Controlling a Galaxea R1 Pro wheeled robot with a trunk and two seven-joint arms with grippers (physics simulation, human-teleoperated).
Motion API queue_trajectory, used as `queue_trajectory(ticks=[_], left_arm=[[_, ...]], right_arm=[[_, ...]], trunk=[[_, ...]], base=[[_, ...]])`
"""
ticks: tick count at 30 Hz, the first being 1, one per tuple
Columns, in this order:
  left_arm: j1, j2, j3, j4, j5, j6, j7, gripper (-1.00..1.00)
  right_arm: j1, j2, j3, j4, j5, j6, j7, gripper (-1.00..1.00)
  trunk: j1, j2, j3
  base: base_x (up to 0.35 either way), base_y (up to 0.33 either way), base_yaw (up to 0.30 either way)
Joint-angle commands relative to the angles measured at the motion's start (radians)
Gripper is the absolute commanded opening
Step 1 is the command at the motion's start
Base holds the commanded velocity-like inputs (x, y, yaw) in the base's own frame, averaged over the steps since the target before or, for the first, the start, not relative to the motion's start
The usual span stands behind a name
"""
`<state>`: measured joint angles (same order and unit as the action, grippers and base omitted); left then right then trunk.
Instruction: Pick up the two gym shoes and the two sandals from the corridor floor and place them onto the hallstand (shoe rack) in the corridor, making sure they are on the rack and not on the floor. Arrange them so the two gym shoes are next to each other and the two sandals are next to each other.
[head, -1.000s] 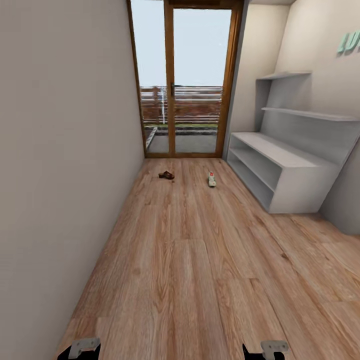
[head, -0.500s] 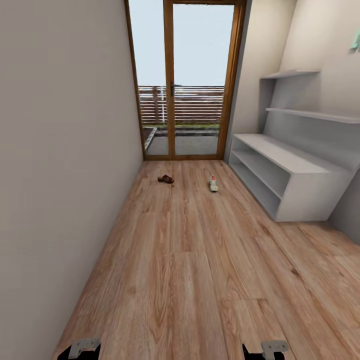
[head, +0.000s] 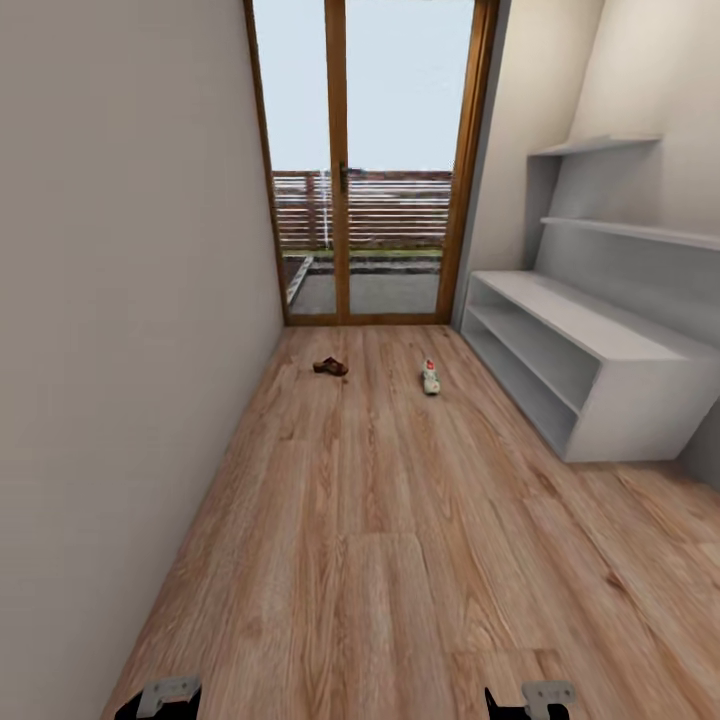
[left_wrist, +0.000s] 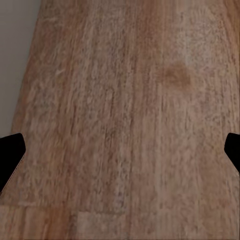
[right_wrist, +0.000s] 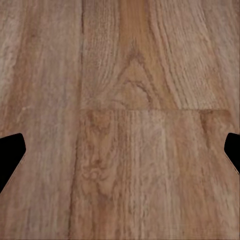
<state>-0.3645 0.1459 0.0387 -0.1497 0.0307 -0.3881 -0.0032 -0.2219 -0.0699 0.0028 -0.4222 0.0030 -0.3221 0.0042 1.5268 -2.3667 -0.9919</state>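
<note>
Both hands, left hand (left_wrist: 120, 150) and right hand (right_wrist: 120, 150), hang spread and empty above the corridor floor (head: 380, 540). Far ahead of them lie one sandal (head: 330, 367) and one gym shoe (head: 430, 378), well apart.

The floor (head: 400, 560) was light brown wood with wavy grain. The sandal (head: 331, 367) was dark brown. The gym shoe (head: 431, 379) was white, green and red.

View rolled forward along corridor; grey rack (head: 600, 345) nearer, "LOVE" letters apparently out of frame.
</note>
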Motion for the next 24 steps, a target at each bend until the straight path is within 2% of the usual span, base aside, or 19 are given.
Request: queue_trajectory(ticks=[1, 24], left_arm=[[-0.001, 0.0, 0.003, 0.001, 0.003, -0.003, -0.001, 1.0], [-0.001, 0.0, 0.003, 0.001, 0.003, -0.003, -0.001, 1.0]], right_arm=[[0.0, 0.0, 0.0, 0.001, 0.0, -0.003, 0.0, 1.0], [-0.001, 0.0, 0.001, 0.001, 0.0, -0.003, 0.0, 1.0]], trunk=[[0.0, 0.0, -0.001], [0.0, 0.0, -0.001]], base=[[0.339, 0.0, 0.0], [0.339, 0.0, 0.0]])
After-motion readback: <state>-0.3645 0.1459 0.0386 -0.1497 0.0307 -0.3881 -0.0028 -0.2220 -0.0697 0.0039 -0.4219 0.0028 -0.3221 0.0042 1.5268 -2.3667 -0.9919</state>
